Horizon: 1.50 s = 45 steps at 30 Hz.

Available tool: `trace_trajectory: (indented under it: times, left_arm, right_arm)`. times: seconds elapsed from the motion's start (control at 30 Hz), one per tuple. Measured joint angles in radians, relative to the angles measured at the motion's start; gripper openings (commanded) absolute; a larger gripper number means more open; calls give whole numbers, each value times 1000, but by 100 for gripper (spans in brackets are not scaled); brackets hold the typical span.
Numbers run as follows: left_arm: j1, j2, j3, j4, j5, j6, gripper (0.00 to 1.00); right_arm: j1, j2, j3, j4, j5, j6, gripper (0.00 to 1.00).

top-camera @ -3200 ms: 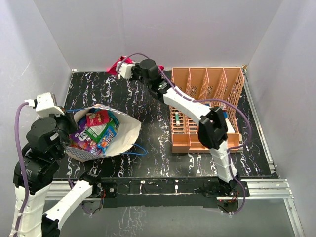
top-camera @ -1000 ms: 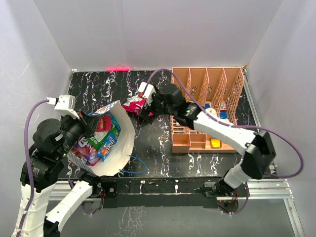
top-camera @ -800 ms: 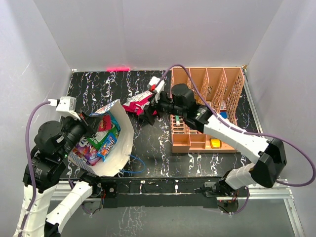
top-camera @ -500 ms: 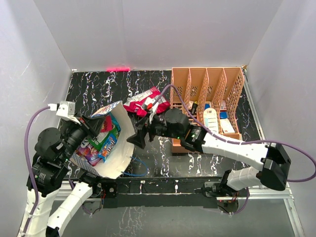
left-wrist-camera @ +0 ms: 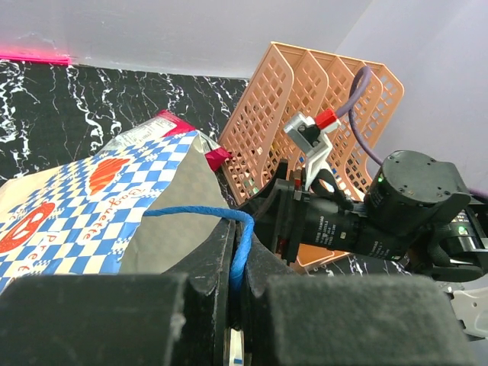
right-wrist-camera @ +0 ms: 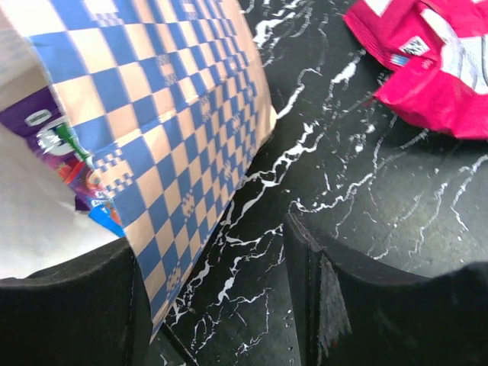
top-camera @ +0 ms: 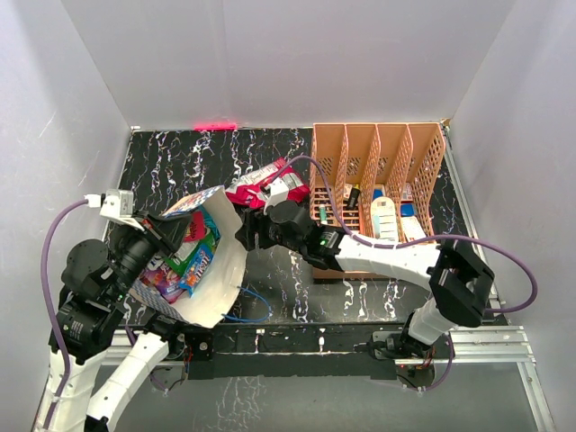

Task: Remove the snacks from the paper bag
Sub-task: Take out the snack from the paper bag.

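My left gripper [left-wrist-camera: 238, 255] pinches the paper bag [top-camera: 225, 261] by its blue cord [left-wrist-camera: 194, 213], lower left. My right gripper [right-wrist-camera: 213, 297], jaws apart, hovers at the rim. The snacks [top-camera: 189, 256] sit inside, so closing now could grab paper instead.

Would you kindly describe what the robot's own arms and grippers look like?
The left arm and right arm have white link shells and black rounded joint housings, each trailed by a looping purple cable. The left gripper and right gripper have black, blocky fingers. A white bracket with a red cap sits on the right wrist.
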Motion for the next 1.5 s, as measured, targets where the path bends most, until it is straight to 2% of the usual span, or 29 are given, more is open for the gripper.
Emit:
trace_trajectory:
  times: [0.3,0.5,0.7,0.87,1.0,1.1,1.23,1.4,1.5]
  left_arm:
    - [0,-48,-13,-11,5,1,0]
    - [0,-80,-19,-21,18,0,0]
    - [0,-83,-24,-24,52,-1,0]
    - [0,-86,-30,-40,77,15,0]
    - [0,-93,-30,-66,88,43,0]
    - [0,-105,-30,-82,92,64,0]
    - [0,-145,-48,-76,100,72,0]
    - [0,-174,-94,-29,112,40,0]
    - [0,-174,-105,-6,121,23,0]
  right_arm:
    - [-4,10,-20,-52,158,60,57]
    - [-19,9,-47,-71,144,-29,69]
    - [0,-70,-47,-97,-16,-338,76]
    - [51,-237,-42,-108,-251,-658,83]
    - [112,-280,-32,-89,-417,-901,83]
    - [162,-225,-21,-51,-473,-1028,74]
    - [201,-56,3,84,-488,-1119,61]
    - [201,171,48,255,-446,-1161,52]
    - [200,291,106,310,-427,-1191,52]
